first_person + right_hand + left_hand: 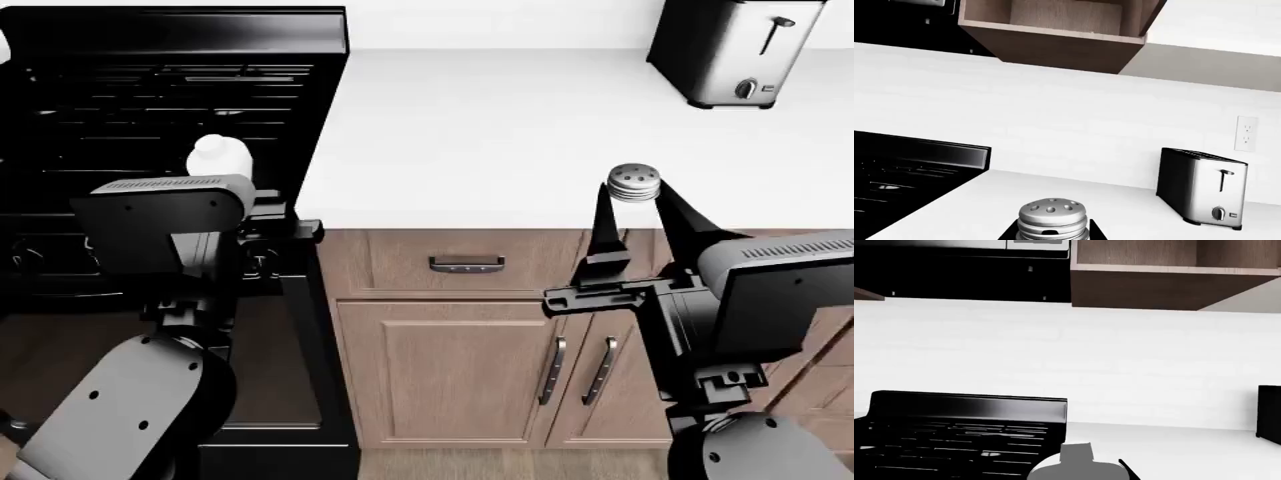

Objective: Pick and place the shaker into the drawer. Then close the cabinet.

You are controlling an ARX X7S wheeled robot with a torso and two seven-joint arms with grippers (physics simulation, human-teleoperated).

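Observation:
The shaker point(634, 183), clear glass with a rounded silver perforated cap, is held in the air near the front edge of the white counter point(481, 130). My right gripper point(633, 192) reaches over that edge and its two black fingers point(607, 225) press against the shaker's sides. The right wrist view shows the shaker point(1053, 216) tight between the fingers point(1009, 235). The drawer point(467, 262), light brown with a dark bar handle, sits flush under the counter, its inside hidden. My left gripper point(1077, 478) hangs over the stove in front of a white bottle point(220, 155); only one finger point(1127, 471) shows.
A black stove point(160, 90) fills the left. A black and silver toaster point(727, 50) stands at the counter's back right. Under the drawer are two cupboard doors point(467, 370) with vertical bar handles. An open wooden wall cabinet point(1054, 30) hangs above.

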